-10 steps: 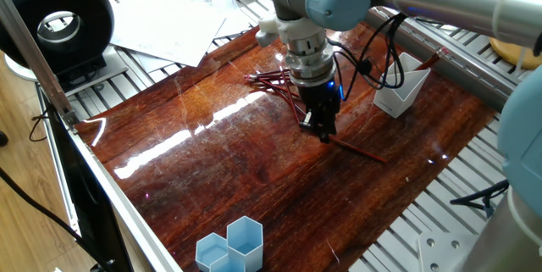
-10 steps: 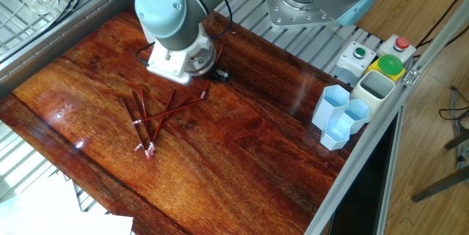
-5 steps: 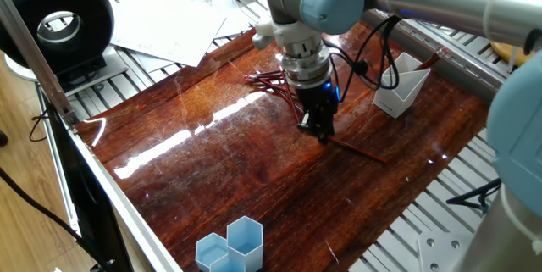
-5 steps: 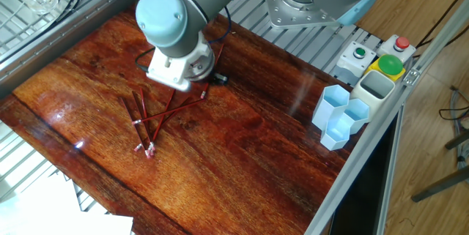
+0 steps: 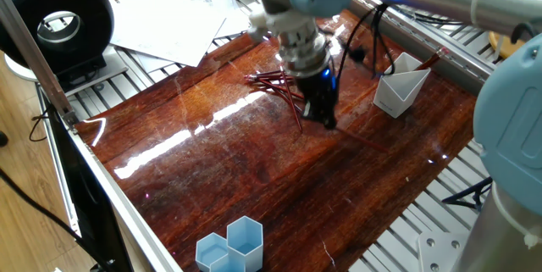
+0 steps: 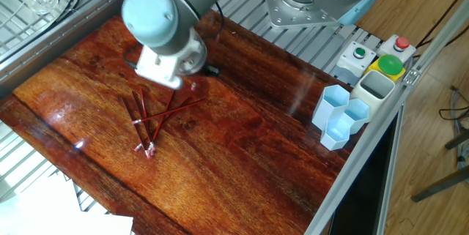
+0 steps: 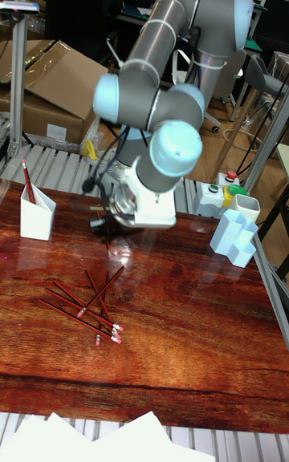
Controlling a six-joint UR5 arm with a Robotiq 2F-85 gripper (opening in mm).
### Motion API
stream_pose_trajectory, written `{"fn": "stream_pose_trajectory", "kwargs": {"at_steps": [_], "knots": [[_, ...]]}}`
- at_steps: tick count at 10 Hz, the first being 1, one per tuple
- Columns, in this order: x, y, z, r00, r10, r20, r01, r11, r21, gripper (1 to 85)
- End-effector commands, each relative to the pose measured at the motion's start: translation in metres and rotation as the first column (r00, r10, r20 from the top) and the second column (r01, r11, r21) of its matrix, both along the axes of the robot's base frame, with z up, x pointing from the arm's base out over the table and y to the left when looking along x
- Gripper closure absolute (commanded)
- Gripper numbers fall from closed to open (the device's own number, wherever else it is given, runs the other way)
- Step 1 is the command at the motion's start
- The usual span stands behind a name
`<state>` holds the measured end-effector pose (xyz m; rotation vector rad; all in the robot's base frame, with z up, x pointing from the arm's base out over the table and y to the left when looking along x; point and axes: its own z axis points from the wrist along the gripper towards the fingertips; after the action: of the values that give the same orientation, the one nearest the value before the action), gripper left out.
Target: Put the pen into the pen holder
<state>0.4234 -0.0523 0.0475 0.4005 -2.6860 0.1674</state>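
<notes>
One pen (image 5: 362, 143) is held just above the tabletop (image 5: 212, 162) by the end effector (image 5: 326, 119), which has shifted toward the pile. Grip state: closed on the pen. Pen holder (image 5: 398, 92) sits well off to its side, so transfer isn't finished.

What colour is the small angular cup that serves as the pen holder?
White. The small angular plastic pen holder shows best in the tall fixed view, with one red pen already standing in it.
</notes>
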Motion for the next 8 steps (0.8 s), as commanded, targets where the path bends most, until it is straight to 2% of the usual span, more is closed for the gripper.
{"fn": "stream_pose_trajectory", "kwargs": {"at_steps": [1, 3, 4, 5, 6, 7, 8], "knots": [[-0.003, -0.035, 0.046, 0.998, 0.069, 0.009, -0.069, 0.998, -0.003, 84.7], [0.004, -0.047, 0.059, 0.986, 0.136, 0.097, -0.139, 0.99, 0.029, 84.7], [0.006, -0.057, 0.063, 0.976, 0.176, 0.126, -0.179, 0.984, 0.006, 84.7], [0.003, -0.067, 0.068, 0.972, 0.2, 0.126, -0.199, 0.98, -0.018, 84.7], [-0.01, -0.073, 0.073, 0.983, 0.164, 0.088, -0.162, 0.986, -0.027, 84.7], [-0.011, -0.073, 0.072, 0.987, 0.133, 0.088, -0.131, 0.991, -0.021, 84.7], [-0.012, -0.051, 0.068, 0.992, 0.079, 0.103, -0.085, 0.995, 0.054, 84.7]]}}
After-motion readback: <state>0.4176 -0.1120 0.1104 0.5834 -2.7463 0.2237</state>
